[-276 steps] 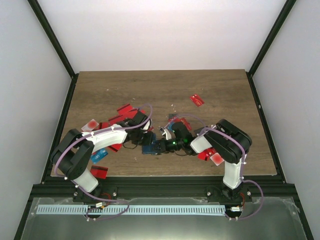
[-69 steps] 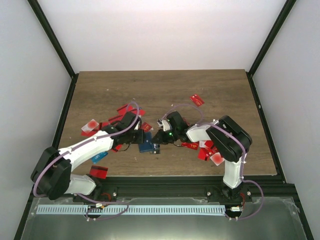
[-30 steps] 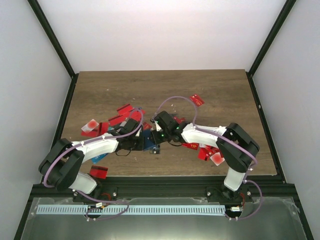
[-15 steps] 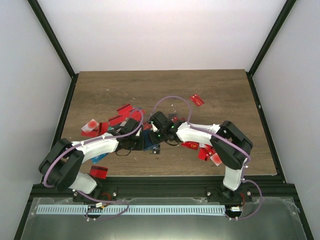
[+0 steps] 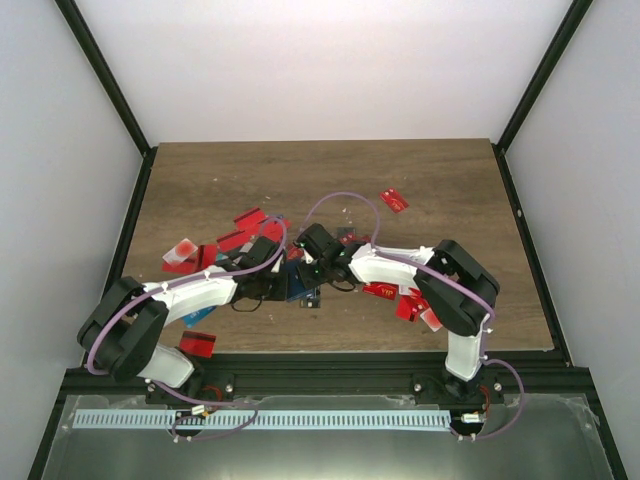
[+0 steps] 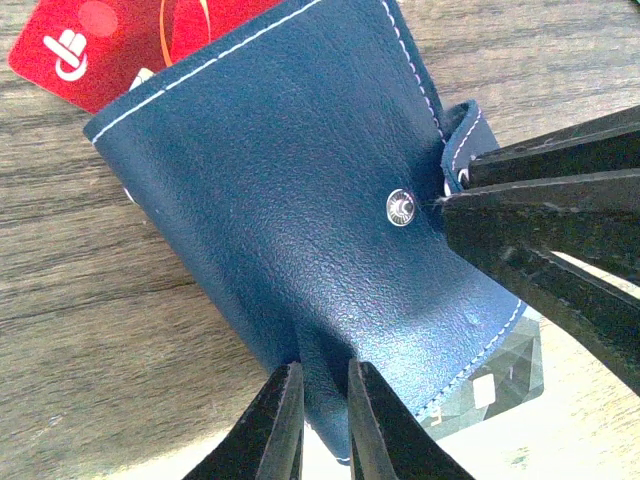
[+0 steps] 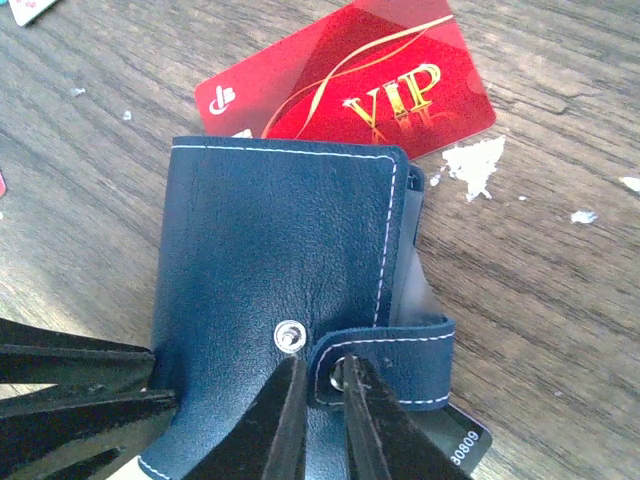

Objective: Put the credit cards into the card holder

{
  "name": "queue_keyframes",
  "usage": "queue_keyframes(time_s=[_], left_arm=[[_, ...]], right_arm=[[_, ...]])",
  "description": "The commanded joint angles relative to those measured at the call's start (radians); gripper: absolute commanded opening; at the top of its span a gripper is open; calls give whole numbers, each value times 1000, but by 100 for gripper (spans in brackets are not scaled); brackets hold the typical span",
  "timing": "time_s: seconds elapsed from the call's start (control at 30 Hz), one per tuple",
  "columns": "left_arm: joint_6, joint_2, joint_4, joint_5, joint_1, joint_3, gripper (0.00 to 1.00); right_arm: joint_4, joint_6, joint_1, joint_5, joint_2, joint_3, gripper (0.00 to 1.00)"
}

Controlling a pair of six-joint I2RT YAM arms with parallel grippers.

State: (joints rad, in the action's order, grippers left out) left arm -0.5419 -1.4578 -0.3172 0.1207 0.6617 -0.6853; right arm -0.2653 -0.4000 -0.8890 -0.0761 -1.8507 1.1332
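The card holder (image 6: 290,190) is a navy-blue folded case lying on the table, with a metal snap stud (image 6: 400,207) on its cover. My left gripper (image 6: 322,378) is shut, pinching a fold of the holder's near edge. My right gripper (image 7: 322,372) is shut on the holder's strap tab (image 7: 390,355), right beside the stud (image 7: 290,335). In the top view both grippers meet at the holder (image 5: 298,285): the left gripper (image 5: 274,285), the right gripper (image 5: 312,268). A red VIP card (image 7: 350,90) lies partly under the holder. A black card (image 7: 465,445) pokes out beneath it.
Red cards lie scattered on the wooden table (image 5: 450,180): a cluster at the left (image 5: 245,222), one far right (image 5: 394,200), some by the right arm (image 5: 410,300), one near the front edge (image 5: 200,343). A whitish-clear card (image 5: 183,250) lies left.
My right gripper has moved toward the far side of the table to the holder and now grips its strap tab. My left arm has held still on the holder for the last second.
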Motion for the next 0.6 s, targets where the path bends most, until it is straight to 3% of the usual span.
queue_keyframes(time_s=[0.0,0.23,0.57], left_arm=[[14,9,-2,14,-1,-24,16],[12,38,-34,0,-1,-46,16],[30,27,-47,-24,-55,-70,18]], right_arm=[[-13,-3,-7,31,-15,41,11],[-13,-2,-7,20,-4,41,1],[-21,6,-5,8,-10,58,1]])
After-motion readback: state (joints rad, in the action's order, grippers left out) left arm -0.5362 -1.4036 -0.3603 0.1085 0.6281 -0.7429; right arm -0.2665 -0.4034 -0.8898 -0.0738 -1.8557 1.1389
